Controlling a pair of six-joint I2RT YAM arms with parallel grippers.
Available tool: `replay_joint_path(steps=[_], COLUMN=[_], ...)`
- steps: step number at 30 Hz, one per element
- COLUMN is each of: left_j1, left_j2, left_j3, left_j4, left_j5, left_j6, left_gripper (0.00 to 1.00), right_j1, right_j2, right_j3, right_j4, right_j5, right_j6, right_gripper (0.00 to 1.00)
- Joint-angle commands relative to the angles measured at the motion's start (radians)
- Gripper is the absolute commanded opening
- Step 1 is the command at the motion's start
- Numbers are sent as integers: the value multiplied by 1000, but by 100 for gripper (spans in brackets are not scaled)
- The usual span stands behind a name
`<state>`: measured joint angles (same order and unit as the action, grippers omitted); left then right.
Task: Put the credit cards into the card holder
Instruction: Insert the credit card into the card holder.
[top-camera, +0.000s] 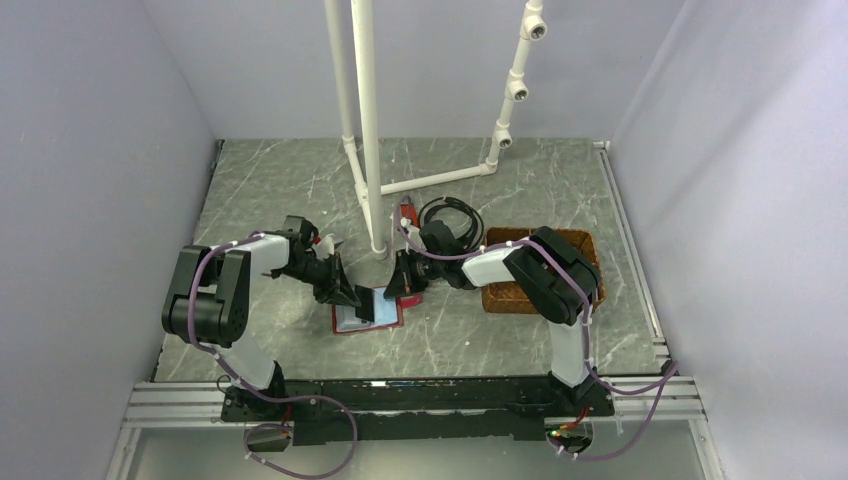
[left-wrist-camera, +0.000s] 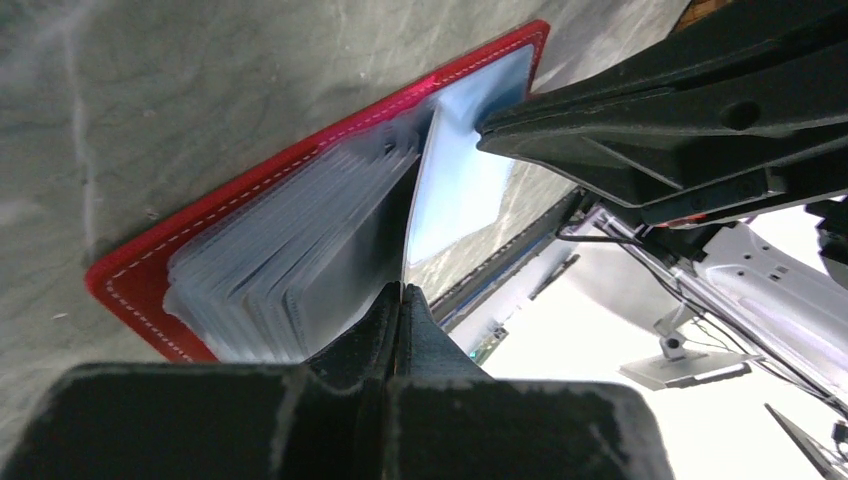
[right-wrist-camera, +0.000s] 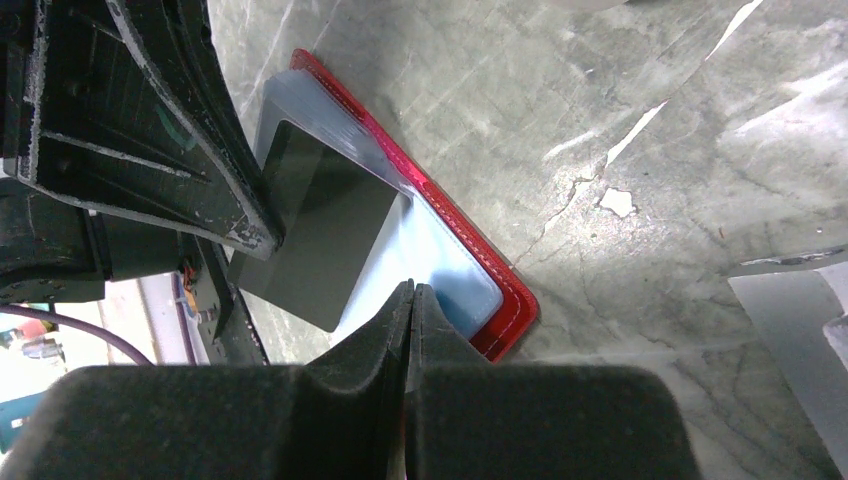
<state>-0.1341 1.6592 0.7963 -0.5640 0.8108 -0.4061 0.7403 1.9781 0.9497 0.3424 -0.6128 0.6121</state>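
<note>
1. Holder (left-wrist-camera: 120, 275) lies open mid-worktop, nearer the near edge.
2. Left gripper (left-wrist-camera: 400, 295) is clamped on the card (left-wrist-camera: 455, 190), which stands edge-up over the pockets.
3. Right gripper (right-wrist-camera: 410, 295) is closed at the holder; cannot tell what it pinches.
4. Card likely light, stiff and slick; grip a short edge.

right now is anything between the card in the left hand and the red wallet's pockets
Nothing separate shows in the way. The left hand pinches the black thin rectangular card on edge beside the fanned clear pockets of the open red leather-like card holder. The shut right hand sits at the holder's right end.
</note>
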Motion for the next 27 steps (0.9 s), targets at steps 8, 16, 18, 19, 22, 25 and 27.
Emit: replay_joint_path(steps=[8,16,18,19,22,25,27], left_j1=[1,0,-1,-2,-1,-1,-1], left_j2=[-13,-15,-13,-14,-26,-24,-29], left_j3=[58,18,4,-2,-34,-47,-52], left_j4=[-43,25,49,62,118,135,138], left_j5=[-86,-52,-37,-30,0,12,13], left_j6=[83,37,21,15,-22,-37,-42], left_gripper=[0,0,0,0,0,0,0], right_j1=[-5,-4,-4,-4,-4,-4,-4], right_j2=[42,46,47,46,45,47,45], right_j3=[-16,-17,-17,-16,-15,-15,-18], right_j4=[-18,-13,-14,-14,-16,-16,-13], right_j5=[50,47,47,47,50,49,48], right_j6=[-44,-41,-43,-43,-43,-44,-43], right_gripper=[0,0,0,0,0,0,0])
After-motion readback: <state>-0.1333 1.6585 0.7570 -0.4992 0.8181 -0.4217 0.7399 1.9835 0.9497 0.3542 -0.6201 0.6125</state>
